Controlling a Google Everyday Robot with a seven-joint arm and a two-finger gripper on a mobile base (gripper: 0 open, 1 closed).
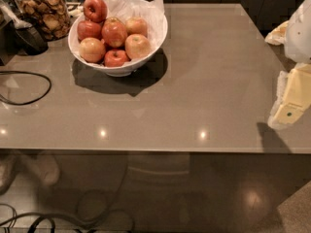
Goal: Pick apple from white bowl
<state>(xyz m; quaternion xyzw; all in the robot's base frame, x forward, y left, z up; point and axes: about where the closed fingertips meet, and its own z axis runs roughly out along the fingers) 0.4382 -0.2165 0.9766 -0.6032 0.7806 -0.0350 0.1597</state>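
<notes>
The white bowl (158,32), lined with crumpled white paper, stands at the back left of the grey table. It holds several apples. A large pale yellow-peach apple (138,46) lies at the bowl's front right, with another pale one (92,49) at the front left. Deep red apples (95,8) sit behind them, and a small red apple (115,58) lies at the front. My gripper (290,103), white and pale yellow, is at the right edge of the view, over the table's right side and far from the bowl. It holds nothing that I can see.
A glass jar of brown snacks (46,11) stands behind and left of the bowl, next to a black object (30,39). A black cable (29,89) loops on the table's left. The table's front edge (146,151) runs across the view, with cables on the floor below.
</notes>
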